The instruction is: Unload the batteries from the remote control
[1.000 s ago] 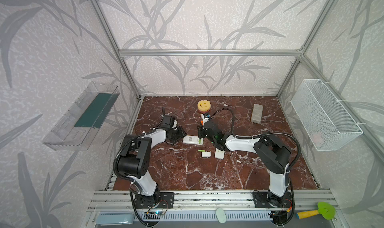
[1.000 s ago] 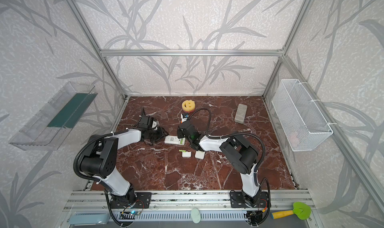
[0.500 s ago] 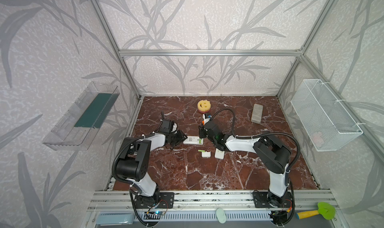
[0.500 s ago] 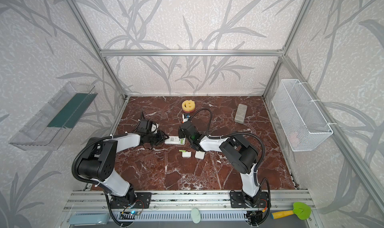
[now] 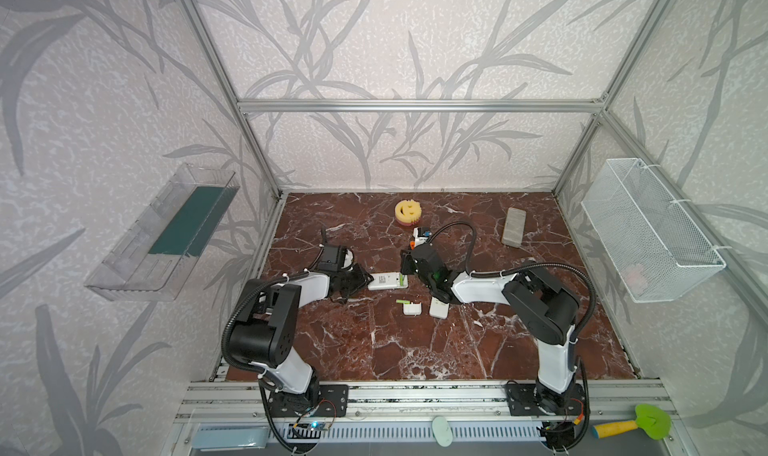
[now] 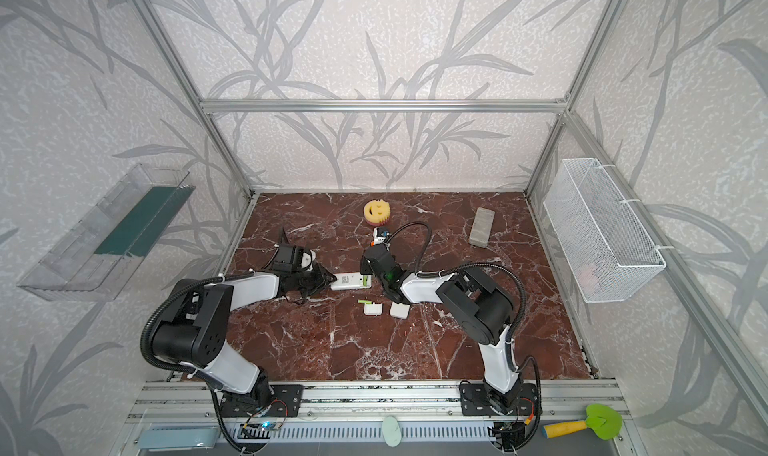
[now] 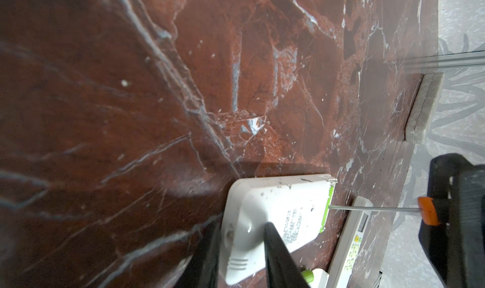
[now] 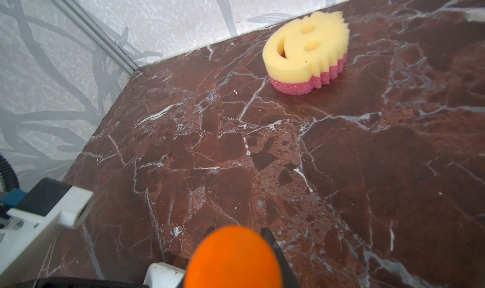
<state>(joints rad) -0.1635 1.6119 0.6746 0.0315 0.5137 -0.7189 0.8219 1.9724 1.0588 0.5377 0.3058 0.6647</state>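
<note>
The white remote control (image 5: 387, 280) (image 6: 351, 280) lies back up at mid-table. A lime-green battery (image 7: 329, 208) shows at its open end. My left gripper (image 5: 369, 281) (image 7: 241, 229) has a finger on each side of the remote's other end, pinching it. My right gripper (image 5: 405, 267) (image 8: 237, 236) is shut on an orange-handled screwdriver (image 8: 233, 257). The screwdriver's shaft (image 7: 372, 208) reaches to the battery end. A loose battery (image 5: 402, 302) (image 6: 364, 302) lies by a small white cover (image 5: 412, 308).
A second remote with buttons (image 7: 354, 242) lies beside the first. It sits under the right arm. A yellow smiley sponge (image 5: 408, 212) (image 8: 307, 50) and a grey block (image 5: 514, 227) are at the back. A wire basket (image 5: 648, 229) hangs on the right wall.
My left gripper has moved right onto the remote's end and its jaws have narrowed around it. The right arm and screwdriver have moved a little to the right.
</note>
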